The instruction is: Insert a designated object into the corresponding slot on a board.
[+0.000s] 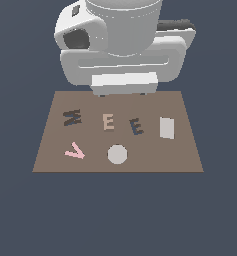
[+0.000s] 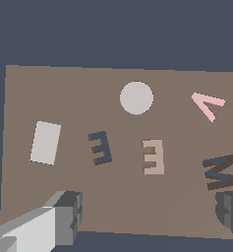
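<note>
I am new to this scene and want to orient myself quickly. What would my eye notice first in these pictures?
The big white robot arm fills the top of the exterior view, looming over the brown board. On the board, the pink V stands out at that view's left, beside a grey disc. In the middle, the tan E and the dark navy E slot lie side by side, apart; the tool is open and empty.

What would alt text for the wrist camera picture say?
A brown board carries a tan E beside a dark navy E, plus a pink V, dark M, grey disc and grey rectangle. Two grey fingers frame the view.
</note>
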